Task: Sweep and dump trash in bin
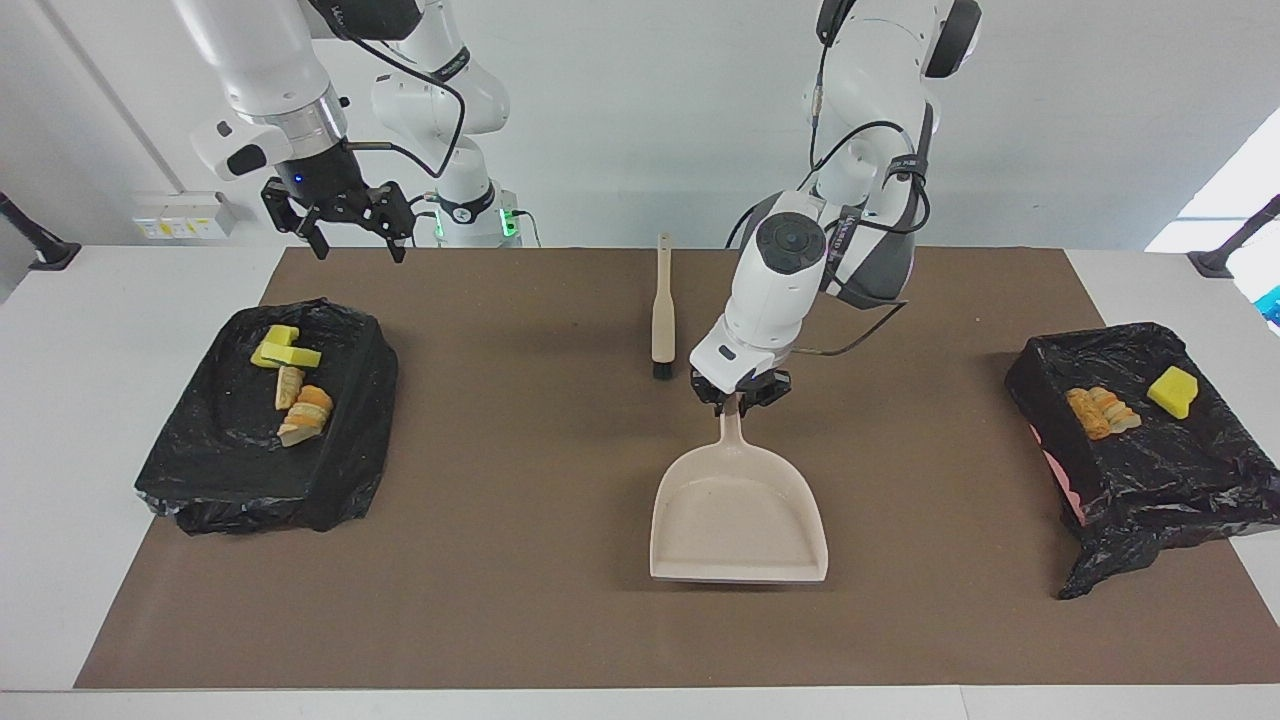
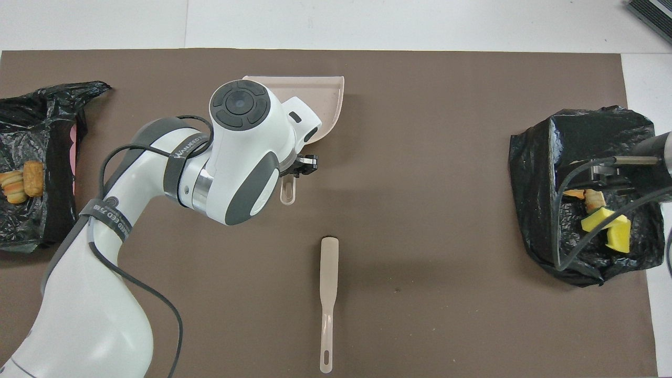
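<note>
Fingers of the left gripper (image 1: 741,396) clamp the handle of a beige dustpan (image 1: 738,513), which hangs empty over the middle of the brown mat (image 1: 500,620), its mouth pointing away from the robots. Just beside the gripper, nearer the robots, a beige brush (image 1: 662,312) lies flat on the mat, apart from the pan. Trash (image 1: 293,380), yellow sponge bits and tan bread-like lumps, rests on a black bag-lined bin (image 1: 215,470) at the right arm's end; more trash pieces (image 1: 1125,403) rest on a second black-lined bin (image 1: 1160,480) at the left arm's end. The right gripper (image 1: 350,240) waits in the air with fingers spread wide, holding nothing, over the right arm's end of the mat.
</note>
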Controlling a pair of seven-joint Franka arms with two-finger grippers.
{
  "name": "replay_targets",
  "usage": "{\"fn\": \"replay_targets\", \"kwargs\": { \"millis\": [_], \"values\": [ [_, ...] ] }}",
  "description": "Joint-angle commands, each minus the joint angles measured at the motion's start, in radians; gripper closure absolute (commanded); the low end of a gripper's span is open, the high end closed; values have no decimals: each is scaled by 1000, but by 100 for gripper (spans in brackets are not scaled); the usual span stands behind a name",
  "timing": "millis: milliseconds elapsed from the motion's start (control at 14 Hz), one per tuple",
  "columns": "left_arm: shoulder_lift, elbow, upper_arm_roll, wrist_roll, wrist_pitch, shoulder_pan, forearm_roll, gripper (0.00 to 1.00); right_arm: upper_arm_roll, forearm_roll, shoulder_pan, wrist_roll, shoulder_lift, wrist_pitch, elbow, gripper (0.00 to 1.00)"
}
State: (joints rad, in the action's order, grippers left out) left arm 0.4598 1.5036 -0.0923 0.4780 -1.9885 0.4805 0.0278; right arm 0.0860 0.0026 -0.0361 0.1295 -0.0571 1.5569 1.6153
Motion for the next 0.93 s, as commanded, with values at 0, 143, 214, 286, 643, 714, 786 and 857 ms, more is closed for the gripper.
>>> {"fn": "replay_targets", "kwargs": {
  "millis": [0,143,214,286,643,714,786,857],
  "values": [
    [193,-242,29,85,11,70,6,100,14,-3,-19,-19,-3,-17,-9,0],
    [197,-244,26,83,8,72,6,100,14,-3,-19,-21,-3,-17,-9,0],
    [197,-238,23,82,8,72,7,100,14,-3,-19,-21,-1,-17,-9,0],
    [197,-233,23,82,8,72,11,100,14,-3,-19,-21,-3,-17,-9,0],
    [186,-186,23,80,11,81,12,99,14,-3,-19,-21,-1,-17,-9,0],
    [186,-183,22,82,13,89,14,94,14,-3,-19,-19,-1,-17,-9,0],
    [183,-169,22,82,8,90,14,91,14,-3,-19,-21,-1,-17,-9,0],
    [172,-155,22,82,4,92,12,89,14,-3,-19,-21,-1,-17,-9,0]
  ]
}}
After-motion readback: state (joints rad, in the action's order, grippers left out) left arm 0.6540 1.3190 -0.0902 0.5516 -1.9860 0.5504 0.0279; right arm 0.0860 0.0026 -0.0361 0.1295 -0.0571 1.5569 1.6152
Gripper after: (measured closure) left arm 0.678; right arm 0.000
